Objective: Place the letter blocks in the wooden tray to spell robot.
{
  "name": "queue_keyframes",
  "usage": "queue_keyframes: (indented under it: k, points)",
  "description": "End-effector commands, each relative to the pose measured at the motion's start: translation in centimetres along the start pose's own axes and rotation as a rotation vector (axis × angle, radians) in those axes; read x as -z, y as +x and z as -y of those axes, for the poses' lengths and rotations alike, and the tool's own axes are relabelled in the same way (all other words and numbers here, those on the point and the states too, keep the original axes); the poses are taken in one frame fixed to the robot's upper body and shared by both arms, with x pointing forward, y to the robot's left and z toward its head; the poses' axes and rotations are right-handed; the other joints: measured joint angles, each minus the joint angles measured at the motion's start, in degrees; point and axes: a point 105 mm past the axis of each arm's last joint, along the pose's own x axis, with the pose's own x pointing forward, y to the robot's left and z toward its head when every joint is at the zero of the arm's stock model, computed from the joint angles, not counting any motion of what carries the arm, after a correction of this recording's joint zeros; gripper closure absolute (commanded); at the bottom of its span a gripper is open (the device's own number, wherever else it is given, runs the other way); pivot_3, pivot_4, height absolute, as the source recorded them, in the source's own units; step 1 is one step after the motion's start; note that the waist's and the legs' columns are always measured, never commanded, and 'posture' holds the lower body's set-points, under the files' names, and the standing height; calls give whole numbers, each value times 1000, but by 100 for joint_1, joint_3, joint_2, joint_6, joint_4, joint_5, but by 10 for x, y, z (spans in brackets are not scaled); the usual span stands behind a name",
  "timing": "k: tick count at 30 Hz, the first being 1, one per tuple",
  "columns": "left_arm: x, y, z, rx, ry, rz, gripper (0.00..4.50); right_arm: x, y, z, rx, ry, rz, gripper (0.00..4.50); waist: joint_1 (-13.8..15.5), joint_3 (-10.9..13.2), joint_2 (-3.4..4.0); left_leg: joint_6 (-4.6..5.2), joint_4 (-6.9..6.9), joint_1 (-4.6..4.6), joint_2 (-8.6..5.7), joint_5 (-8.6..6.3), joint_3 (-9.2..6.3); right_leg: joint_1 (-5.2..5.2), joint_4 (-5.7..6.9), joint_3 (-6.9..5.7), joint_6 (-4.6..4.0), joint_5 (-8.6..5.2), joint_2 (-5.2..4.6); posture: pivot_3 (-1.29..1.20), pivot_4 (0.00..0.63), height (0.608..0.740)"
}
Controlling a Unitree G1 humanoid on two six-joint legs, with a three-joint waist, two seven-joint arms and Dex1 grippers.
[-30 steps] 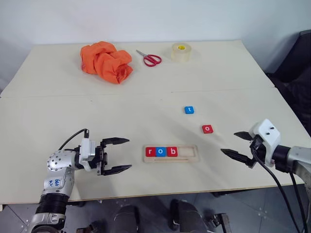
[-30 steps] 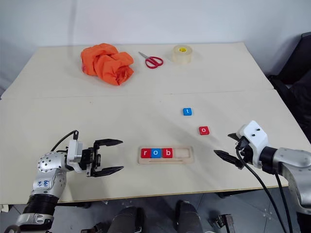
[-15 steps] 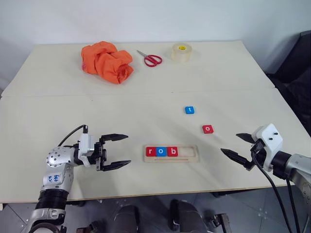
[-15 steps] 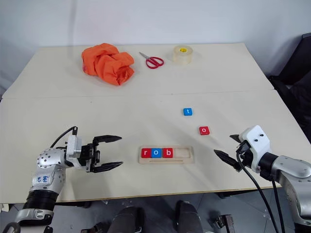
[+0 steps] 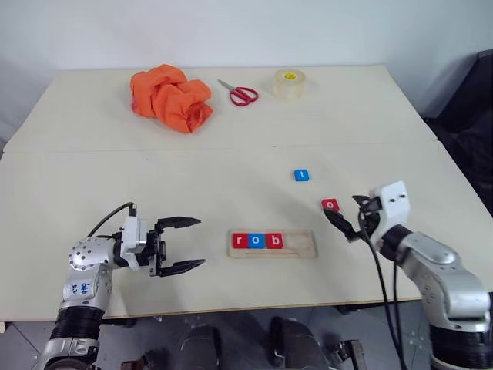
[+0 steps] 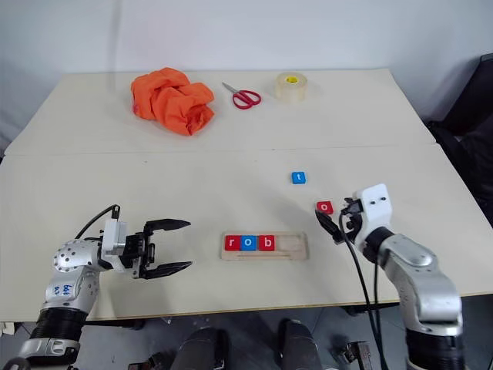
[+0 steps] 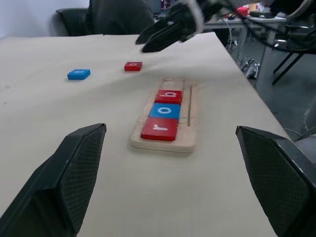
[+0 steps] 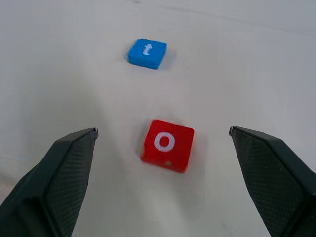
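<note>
Table bare around red "o" block; right end effector spread wide beside it.

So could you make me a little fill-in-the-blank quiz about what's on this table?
1. The tray holds ____ tiles.
2. The loose blue tile shows the letter ____.
3. The right gripper, jaws open, faces the red ____ tile.
4. The scissors lie between the tape and the ____ cloth.

Missing: three; t; o; orange
</note>
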Motion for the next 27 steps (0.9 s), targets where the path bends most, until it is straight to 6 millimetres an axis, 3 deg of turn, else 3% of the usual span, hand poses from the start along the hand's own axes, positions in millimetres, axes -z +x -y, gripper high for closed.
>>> queue_keyframes:
  k: [1,7,8,10,17,23,27]
  points:
    - [-9,0,1,-8,35,14,0,1,7,2,58,-11,9,29,-1,0,0,0,0,-1,-1,0,-1,0,0,0,0,0,0,0,150,740]
    - [-11,-2,5,-21,32,9,0,15,17,2,118,-4,-34,29,-34,-1,1,2,-1,0,1,-1,3,0,-2,1,0,0,1,0,150,740]
    - [-11,-2,5,-23,31,8,0,15,17,1,122,7,-30,201,-34,-1,1,2,-1,0,1,-1,2,0,0,1,0,0,1,0,150,740]
    - [-11,-2,5,-25,29,6,0,14,18,-2,119,18,-17,663,-34,-1,1,2,-1,1,2,-1,1,0,1,1,0,0,1,0,150,740]
    - [-10,0,4,-14,21,7,0,3,19,-5,128,25,37,3023,-35,-1,1,2,-1,1,2,-1,1,0,1,1,0,0,1,0,150,740]
    - [-7,0,4,7,7,1,0,-18,-7,-12,161,68,109,3049,-11,-1,2,2,-3,-4,2,-1,1,-6,1,1,0,0,1,0,150,740]
    - [-4,4,3,18,-2,9,0,-3,-39,-25,203,76,43,3049,4,-2,4,3,-11,-7,1,-2,-6,-5,-8,-2,-6,-4,3,0,150,740]
